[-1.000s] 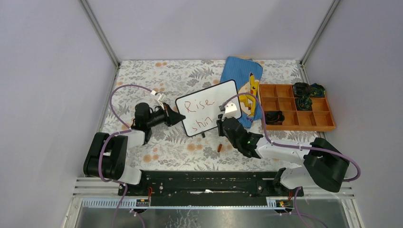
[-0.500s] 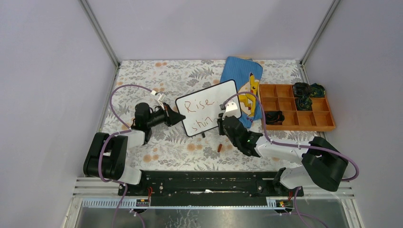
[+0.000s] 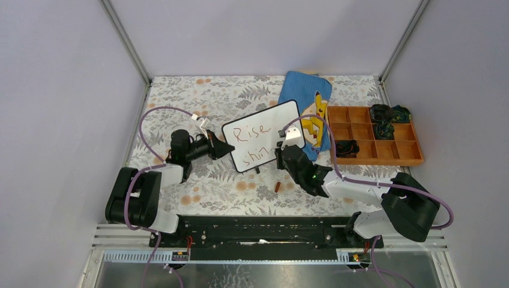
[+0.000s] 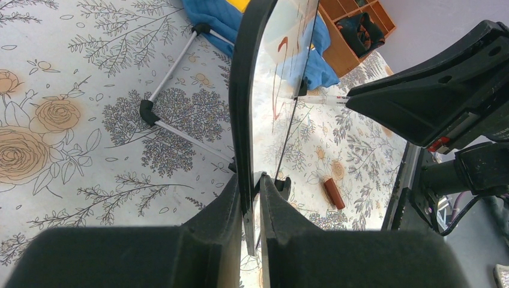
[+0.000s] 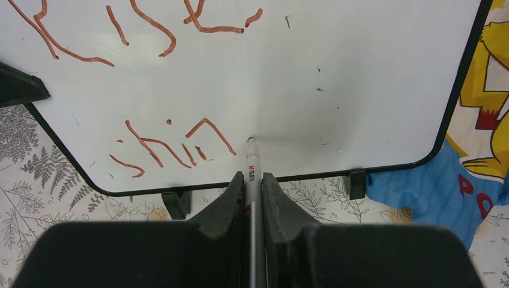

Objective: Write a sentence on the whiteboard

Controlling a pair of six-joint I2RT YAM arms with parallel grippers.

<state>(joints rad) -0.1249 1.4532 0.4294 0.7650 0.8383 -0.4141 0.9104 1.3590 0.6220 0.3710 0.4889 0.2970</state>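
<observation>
Whiteboard (image 3: pixel 262 135) stands tilted about mid-table, its right edge over the blue pouch (image 3: pixel 303 93), which lies toward the far edge. It reads "Rise" on top and "shin" below. Left gripper (image 3: pixel 224 149) is clamped on the frame at the board's left edge. Right gripper (image 5: pixel 252 180) pinches a marker (image 5: pixel 251 165), tip just after the "n" near the board's lower edge; prob. touching, but hard to be sure. Board looks light, thin and stiff, w/ a slick face and small feet. It would likely skid or tip under pen pressure, so hold it by the frame edge, not the face, where ink would smear.
</observation>
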